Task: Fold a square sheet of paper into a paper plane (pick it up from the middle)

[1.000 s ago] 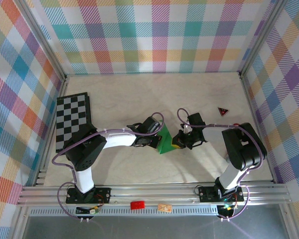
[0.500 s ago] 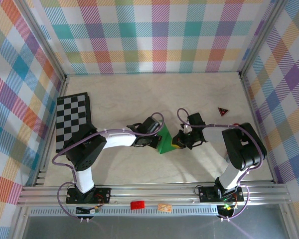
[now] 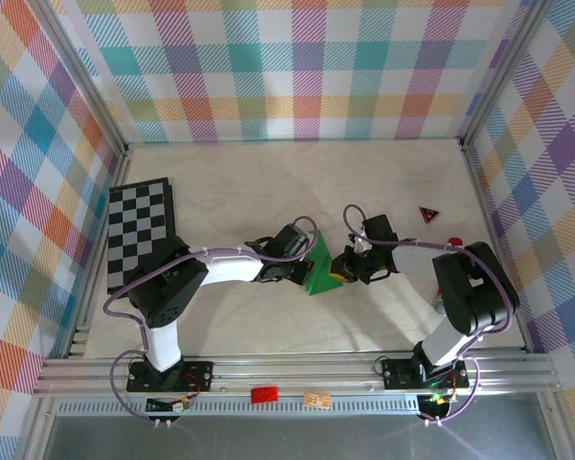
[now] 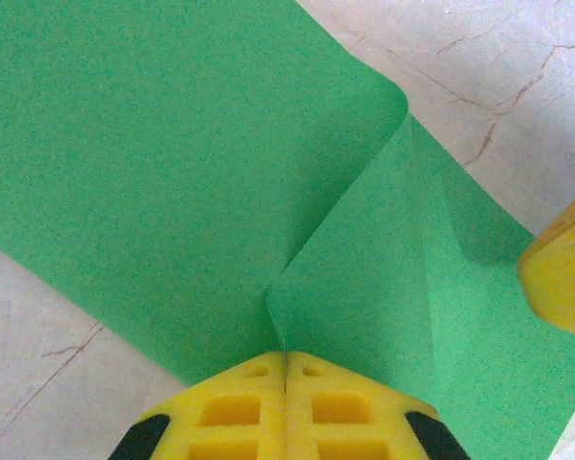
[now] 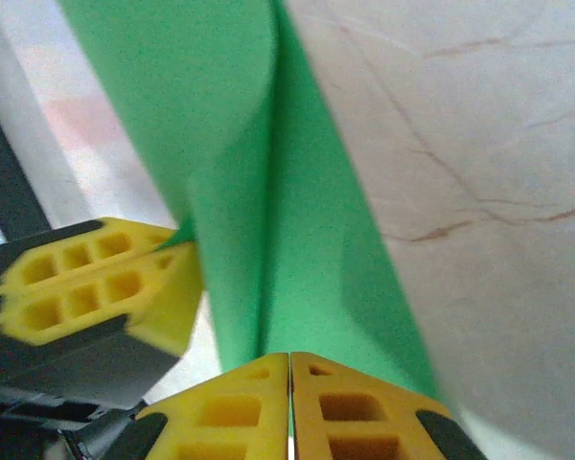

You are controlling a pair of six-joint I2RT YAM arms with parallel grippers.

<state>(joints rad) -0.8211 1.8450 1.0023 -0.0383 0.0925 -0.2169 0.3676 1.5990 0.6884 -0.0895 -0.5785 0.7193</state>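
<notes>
The square sheet of paper (image 3: 319,267) is bright green and bent into a raised fold in the middle of the table, between the two grippers. My left gripper (image 3: 304,270) is at its left side, jaws shut on a crease of the sheet (image 4: 172,172), yellow fingertips (image 4: 259,383) pressed together. My right gripper (image 3: 342,268) meets it from the right, nearly shut just above the sheet's right part (image 5: 307,259). In the right wrist view the left gripper's yellow fingers (image 5: 96,287) pinch the sheet close by. One right finger (image 4: 561,278) shows beside the sheet in the left wrist view.
A black-and-white chessboard (image 3: 139,235) lies at the left edge. A small red-and-black triangle (image 3: 428,214) and a red cylinder (image 3: 454,241) sit at the right, near the right arm. Plaid walls enclose three sides, and a metal rail (image 3: 297,369) runs along the near edge.
The right arm's elbow has swung outward to the right, uncovering the red cylinder. Both grippers stay at the green sheet, which has barely moved.
</notes>
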